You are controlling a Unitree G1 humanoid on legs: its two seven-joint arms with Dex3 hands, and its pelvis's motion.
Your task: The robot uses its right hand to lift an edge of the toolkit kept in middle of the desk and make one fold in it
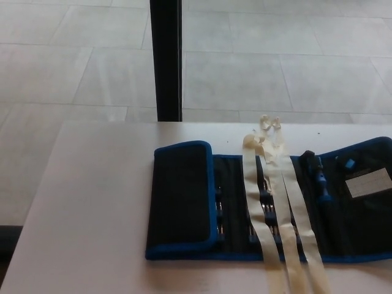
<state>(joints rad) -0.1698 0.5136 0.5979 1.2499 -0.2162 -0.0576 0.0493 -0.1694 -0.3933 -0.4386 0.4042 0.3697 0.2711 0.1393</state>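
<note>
A black toolkit roll with blue trim (pixel 343 226) lies across the pale desk (pixel 92 208), running off the picture's right edge. Its left end flap (pixel 182 195) is folded over onto the middle and lies flat. Screwdriver-like tools (pixel 264 199) sit in pockets in the open middle part, and a blue-handled tool (pixel 320 179) lies further right. Three cream straps (pixel 277 214) run from the far edge over the roll to the near edge. A white label (pixel 368 182) is on the right part. Neither hand shows.
A black vertical post (pixel 166 58) stands just beyond the desk's far edge, over a grey tiled floor (pixel 275 67). Bare desk surface stretches to the left of the roll.
</note>
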